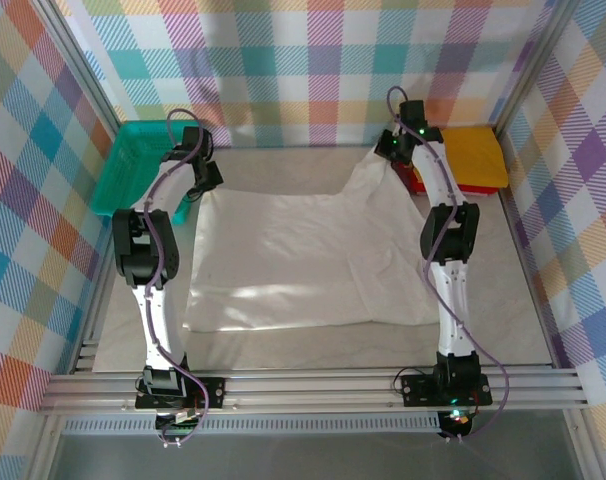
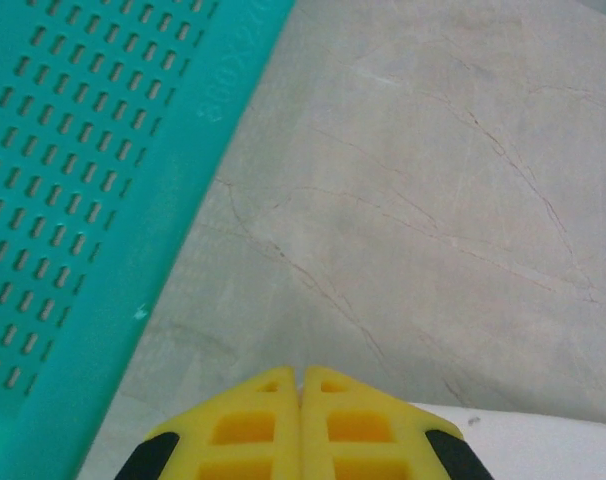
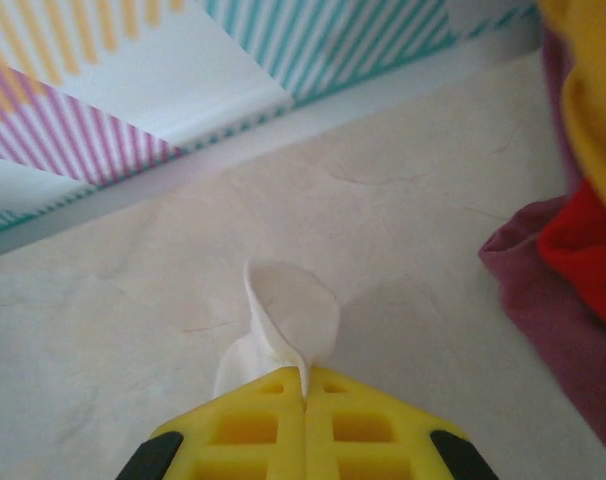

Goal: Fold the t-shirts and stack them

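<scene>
**Ana:** Where was the white t-shirt (image 1: pixel 293 250)?

**Ben:** It lay spread open and wrinkly across the middle of the table (image 1: pixel 283 165), between the two arms.

**Ana:** And the right gripper (image 3: pixel 305 385)?

**Ben:** It was at the shirt's far right corner. Its yellow fingers were pressed together on a small fold of the white cloth, and that corner was pulled up off the table.

**Ana:** What about the left gripper (image 2: pixel 301 385)?

**Ben:** That one was closed too, fingertips pinching the edge of the white cloth. It was at the shirt's far left corner, just right of the teal mesh basket (image 1: pixel 133 165).

**Ana:** And the other shirts?

**Ben:** They were in the far right corner. The mustard-yellow t-shirt (image 1: pixel 473 155) lay on top of the red t-shirt (image 1: pixel 420 182), just beside the right gripper.
</scene>
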